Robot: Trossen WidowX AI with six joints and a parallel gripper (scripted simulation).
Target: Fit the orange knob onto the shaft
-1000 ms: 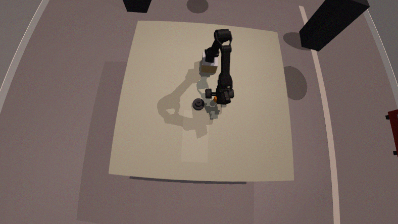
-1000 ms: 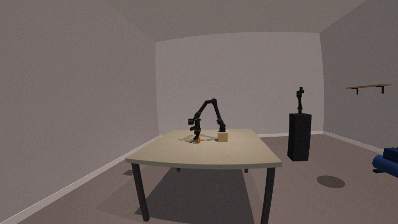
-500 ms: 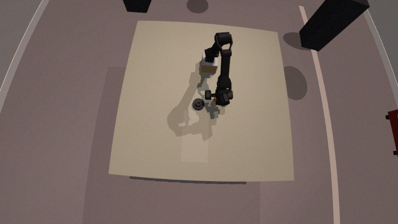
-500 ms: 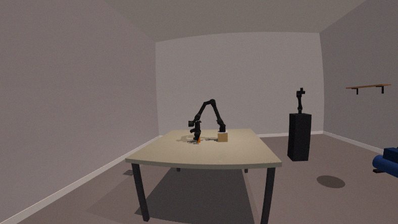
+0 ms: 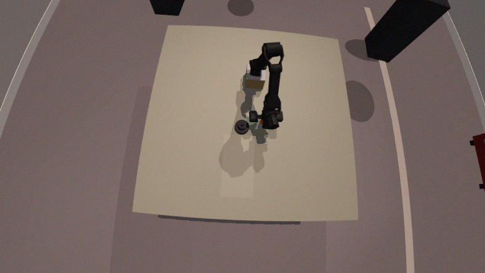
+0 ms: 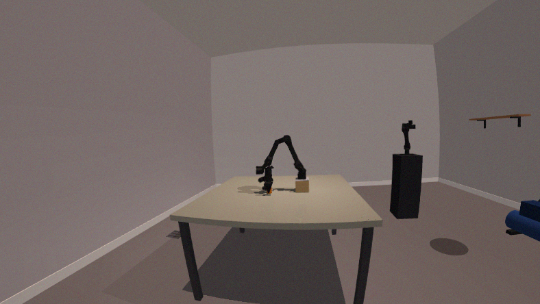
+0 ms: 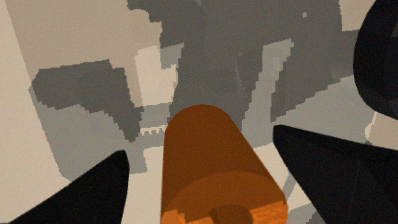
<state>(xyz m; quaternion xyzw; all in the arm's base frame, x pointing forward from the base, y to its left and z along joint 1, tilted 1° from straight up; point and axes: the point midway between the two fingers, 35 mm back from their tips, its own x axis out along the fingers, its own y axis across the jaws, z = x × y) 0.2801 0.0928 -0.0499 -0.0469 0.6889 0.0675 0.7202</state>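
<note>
At the left of the wrist view, one black fingertip stands apart from the orange knob [image 5: 261,122] [image 6: 271,190] [image 7: 210,145]; its counterpart stands to the right, likewise separated by a visible gap. The parallel-jaw gripper [image 7: 202,145] is thus well open, short of its widest, and has hold of nothing. The knob stands on the pale tabletop [image 5: 189,152] [image 6: 279,211] between the fingers, its hole showing at the lower edge of the view. The step in hand is judged to be the grasp: both fingers should meet the sides together, low enough for a firm hold, with the knob kept upright; uneven contact could tip or twist it and spoil the later alignment of the flats.

To the left in the top view, the round pedestal [image 5: 236,130] [image 7: 382,65] bears its dark shaft [image 5: 242,125], beside the gripper; at the right of the wrist view it rises near the right finger. The carry would best begin with a straight lift, so that neither knob nor finger strikes the pedestal. Farther back, the arm's block-shaped base mount [image 5: 254,83] [image 6: 301,185] lies clear of that short route.
</note>
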